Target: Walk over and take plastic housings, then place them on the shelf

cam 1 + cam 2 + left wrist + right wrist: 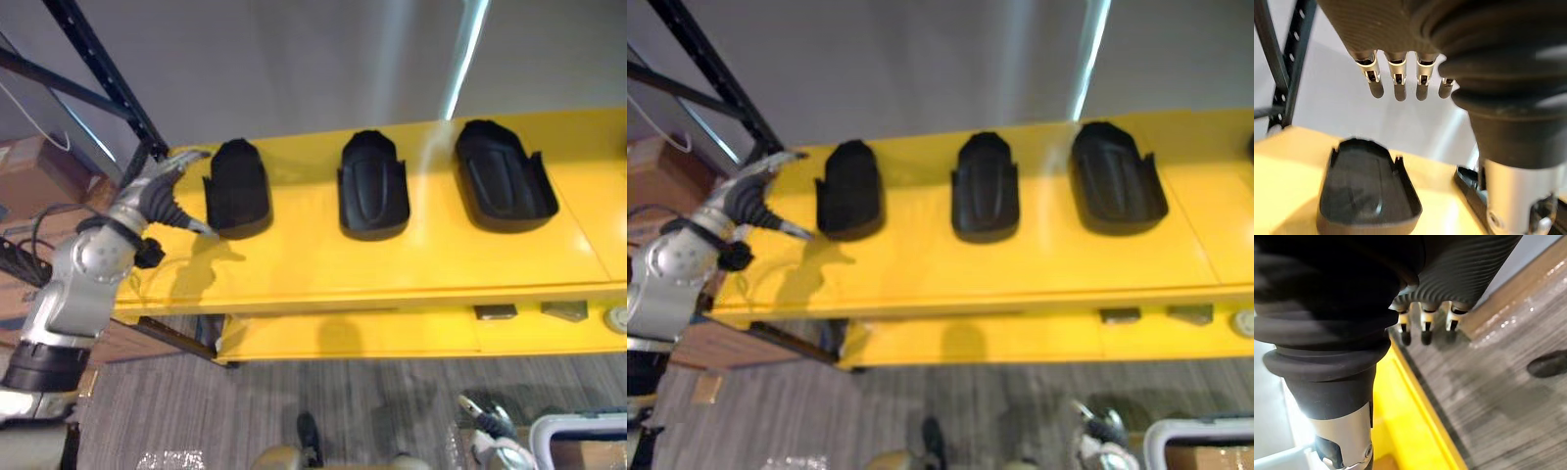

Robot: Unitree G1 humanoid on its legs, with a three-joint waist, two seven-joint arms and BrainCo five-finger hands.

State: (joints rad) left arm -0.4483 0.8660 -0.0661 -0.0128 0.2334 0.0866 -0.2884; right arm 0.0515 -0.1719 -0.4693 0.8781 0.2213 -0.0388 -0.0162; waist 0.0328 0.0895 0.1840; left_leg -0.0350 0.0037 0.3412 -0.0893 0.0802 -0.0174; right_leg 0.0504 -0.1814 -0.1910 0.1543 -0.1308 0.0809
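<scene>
- The right hand point(487, 423) is hanging low at the robot's right side, above the grey carpet floor point(372, 401). In its wrist view its fingers point(1423, 333) are hanging loose and apart, gripping nothing.
- A white-rimmed bin point(580, 425) is sitting just beside that hand, on its outer side.
- The left hand point(157, 191) is reaching up to the left end of the yellow shelf point(392, 264). Its fingers are spread and its thumb is held apart, clasping nothing.
- Three black plastic housings are lying in a row along the shelf top, none in either hand.
- The left housing point(237, 186) is lying just beside the left hand's fingertips and thumb. Contact cannot be told from the head views.
- In the left wrist view the fingers point(1399, 83) are hovering clear above that housing.
- The middle housing point(372, 184) is lying near the shelf's centre, well apart from the left hand.
- The right housing point(502, 176) is lying farther to the right, turned slightly askew.
- A black rack upright point(98, 69) is rising behind the left hand.
- A cardboard box point(34, 171) is sitting beyond the shelf's left end.
</scene>
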